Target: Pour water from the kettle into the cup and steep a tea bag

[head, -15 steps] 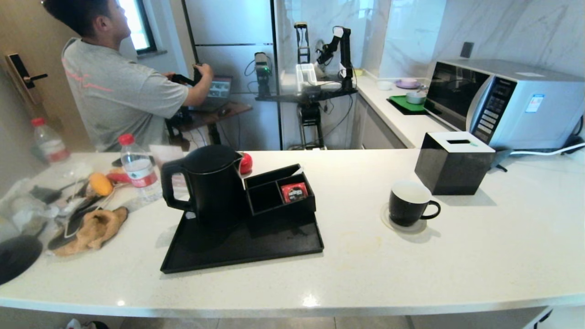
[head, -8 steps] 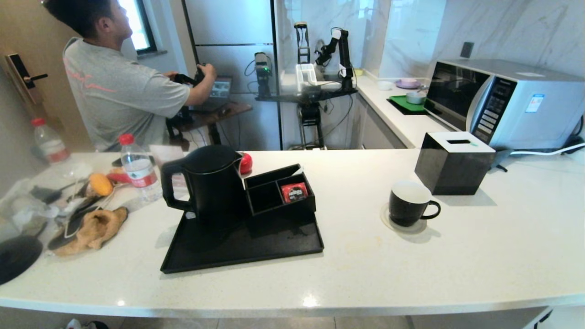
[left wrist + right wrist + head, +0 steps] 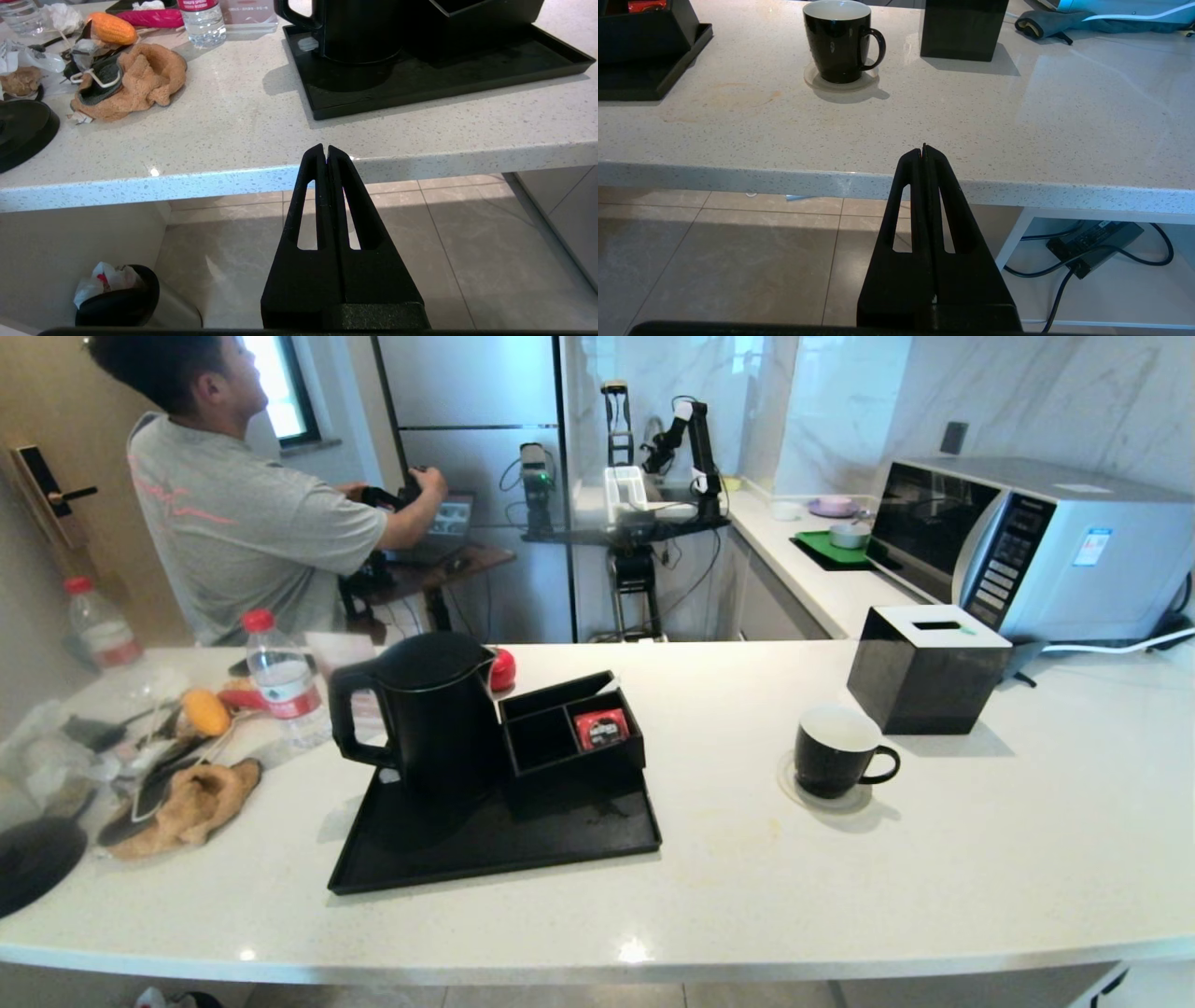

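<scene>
The tall black kettle (image 3: 431,709) stands on the back left of a black tray (image 3: 504,835), its loop handle to the left; its base also shows as the kettle (image 3: 359,32). The black cup (image 3: 834,749), white inside, sits on a round coaster to the right, handle to the right, also seen as the cup (image 3: 840,39). The tea bag is the red sachet in the box on the tray. My left gripper (image 3: 325,150) is shut and empty, held off the counter's front edge just above counter height. My right gripper (image 3: 923,150) is likewise shut and empty in front of the edge, short of the cup.
A black divided box (image 3: 569,728) holding a red sachet (image 3: 600,728) stands on the tray beside the kettle. A black tissue box (image 3: 924,667) and microwave (image 3: 1036,546) stand at the back right. Bottle (image 3: 280,681), orange cloth (image 3: 187,803) and clutter crowd the left. A person stands beyond the counter.
Neither arm nor any object on the counter has moved. Only the person and the robot arm behind the counter have shifted slightly.
</scene>
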You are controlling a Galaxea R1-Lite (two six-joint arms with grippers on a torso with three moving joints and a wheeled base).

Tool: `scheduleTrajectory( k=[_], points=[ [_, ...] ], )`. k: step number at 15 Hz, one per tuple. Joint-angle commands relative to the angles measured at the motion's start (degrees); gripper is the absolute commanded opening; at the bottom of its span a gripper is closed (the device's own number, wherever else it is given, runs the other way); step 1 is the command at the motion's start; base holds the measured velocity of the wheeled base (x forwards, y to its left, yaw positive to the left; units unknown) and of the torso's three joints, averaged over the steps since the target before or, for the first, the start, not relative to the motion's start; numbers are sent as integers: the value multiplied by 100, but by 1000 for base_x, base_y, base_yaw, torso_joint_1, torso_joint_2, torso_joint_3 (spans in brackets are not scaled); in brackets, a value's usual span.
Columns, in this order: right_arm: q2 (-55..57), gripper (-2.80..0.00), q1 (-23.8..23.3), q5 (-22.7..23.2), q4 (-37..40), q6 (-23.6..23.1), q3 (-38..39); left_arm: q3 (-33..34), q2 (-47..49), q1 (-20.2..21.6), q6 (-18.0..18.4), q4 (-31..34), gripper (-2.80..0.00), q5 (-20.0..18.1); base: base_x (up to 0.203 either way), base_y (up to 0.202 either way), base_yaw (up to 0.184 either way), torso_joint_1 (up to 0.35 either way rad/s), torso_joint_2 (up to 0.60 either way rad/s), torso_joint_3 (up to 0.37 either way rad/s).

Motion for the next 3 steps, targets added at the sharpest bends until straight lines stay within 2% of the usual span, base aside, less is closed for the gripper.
scheduleTrajectory(
  k=[1, 3],
  points=[
    [21, -280, 4, -2, -2, 8, 10, -1, -2, 0, 2, 2, -280, -2, 0, 0, 0, 0, 0, 0],
    [21, -280, 4, -2, -2, 8, 10, -1, -2, 0, 2, 4, -280, -2, 0, 0, 0, 0, 0, 0]
  ],
)
